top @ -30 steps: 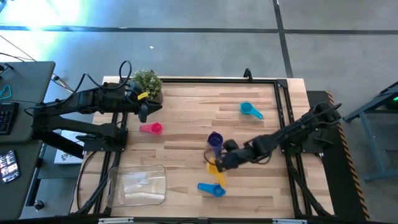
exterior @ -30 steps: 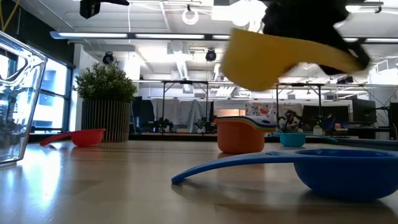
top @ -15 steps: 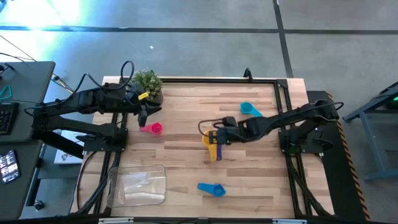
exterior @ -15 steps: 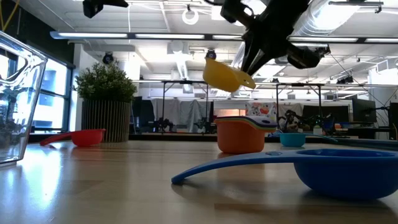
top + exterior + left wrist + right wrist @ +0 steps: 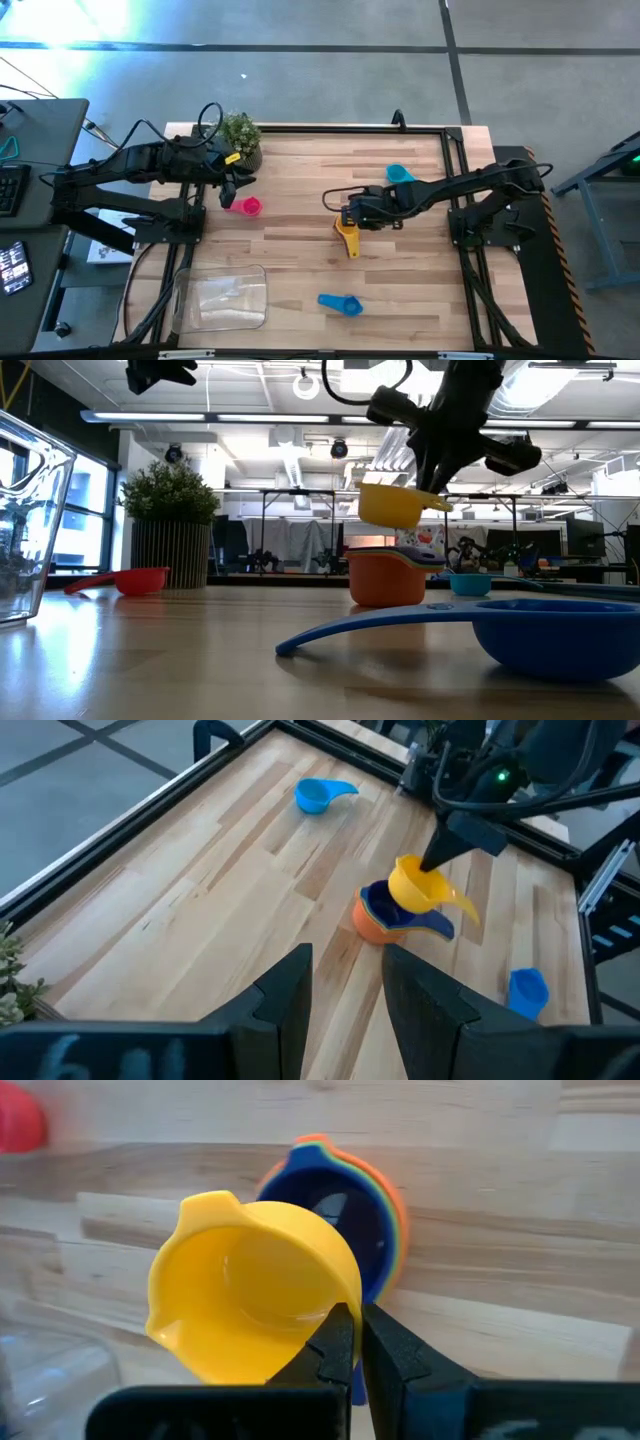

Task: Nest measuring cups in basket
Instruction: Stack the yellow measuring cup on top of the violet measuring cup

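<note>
Wooden table (image 5: pixel 300 190), clear basket (image 5: pixel 222 297), red cup (image 5: pixel 246 206), blue cup (image 5: pixel 343 303), light blue cup (image 5: pixel 398 174), nested stack (image 5: pixel 385 578), potted plant (image 5: pixel 238 132)

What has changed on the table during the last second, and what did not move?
The right gripper, shut on the yellow cup, carried it up from near the blue cup to just above the nested stack. The left gripper, red cup, light blue cup and basket stayed put.
</note>
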Controlling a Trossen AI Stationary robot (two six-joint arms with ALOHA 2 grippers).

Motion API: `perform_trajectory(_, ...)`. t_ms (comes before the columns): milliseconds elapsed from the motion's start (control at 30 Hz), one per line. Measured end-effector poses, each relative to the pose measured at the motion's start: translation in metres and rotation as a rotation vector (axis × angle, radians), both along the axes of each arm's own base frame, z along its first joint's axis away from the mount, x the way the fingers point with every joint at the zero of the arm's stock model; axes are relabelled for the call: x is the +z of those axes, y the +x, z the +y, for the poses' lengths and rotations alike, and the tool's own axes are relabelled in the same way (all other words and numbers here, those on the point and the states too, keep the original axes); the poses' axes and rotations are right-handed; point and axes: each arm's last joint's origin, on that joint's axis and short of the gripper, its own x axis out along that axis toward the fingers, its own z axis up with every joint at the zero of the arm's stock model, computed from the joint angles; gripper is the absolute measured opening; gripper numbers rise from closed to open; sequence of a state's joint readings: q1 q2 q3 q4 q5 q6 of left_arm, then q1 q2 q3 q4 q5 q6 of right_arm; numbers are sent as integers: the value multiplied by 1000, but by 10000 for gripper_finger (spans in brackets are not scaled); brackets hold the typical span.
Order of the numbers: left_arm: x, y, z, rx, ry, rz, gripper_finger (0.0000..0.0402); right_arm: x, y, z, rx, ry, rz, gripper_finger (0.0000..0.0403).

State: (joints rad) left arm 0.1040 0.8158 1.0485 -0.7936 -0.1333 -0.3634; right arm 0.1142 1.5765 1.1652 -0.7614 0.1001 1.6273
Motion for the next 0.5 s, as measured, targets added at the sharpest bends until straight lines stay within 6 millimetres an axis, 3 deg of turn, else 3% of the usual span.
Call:
perform_trajectory(300, 0, 0, 0, 0, 1, 0, 115, -18, 8, -1, -18, 6, 61, 0)
perform_trajectory(500, 0, 0, 0, 2, 2, -1, 115, -19, 10, -2, -32, 7, 48, 0)
